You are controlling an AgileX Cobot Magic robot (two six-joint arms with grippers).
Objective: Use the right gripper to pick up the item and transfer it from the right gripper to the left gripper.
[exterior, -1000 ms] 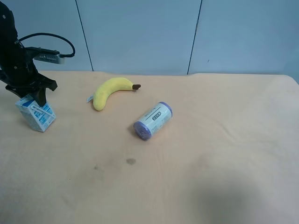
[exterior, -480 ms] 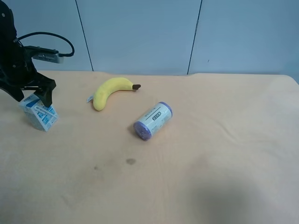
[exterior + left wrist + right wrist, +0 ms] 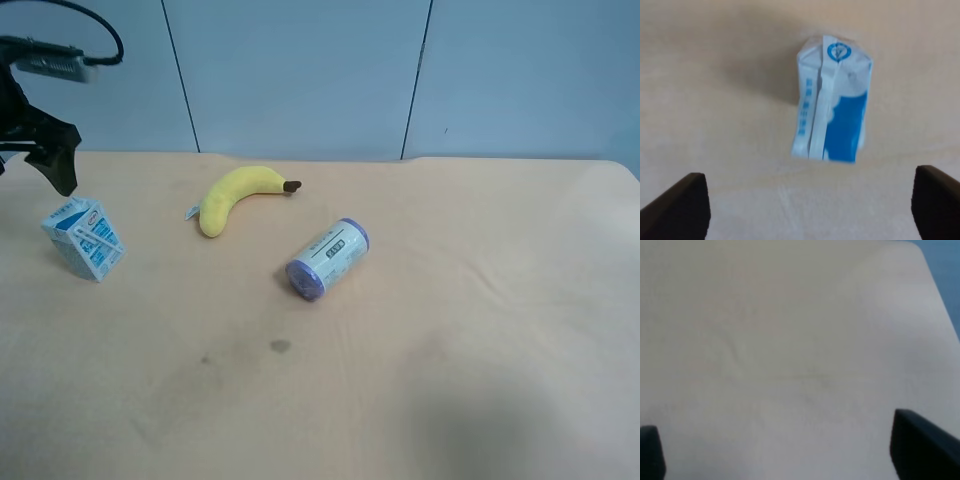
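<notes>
A blue-and-white milk carton (image 3: 84, 238) stands on the tan table at the exterior high view's left. It also shows in the left wrist view (image 3: 832, 102), free of any fingers. My left gripper (image 3: 38, 160) hangs above and behind it, open and empty, its fingers (image 3: 682, 205) wide apart and clear of the carton. My right gripper (image 3: 785, 452) is open and empty over bare table; only its fingertips (image 3: 920, 447) show. The right arm is out of the exterior high view.
A yellow banana (image 3: 235, 195) lies at the back middle of the table. A purple-capped cylindrical can (image 3: 327, 259) lies on its side near the centre. A blue wall stands behind the table (image 3: 480, 330).
My left gripper has let go of the milk carton and risen up and away from it. The carton now stands alone on the table.
</notes>
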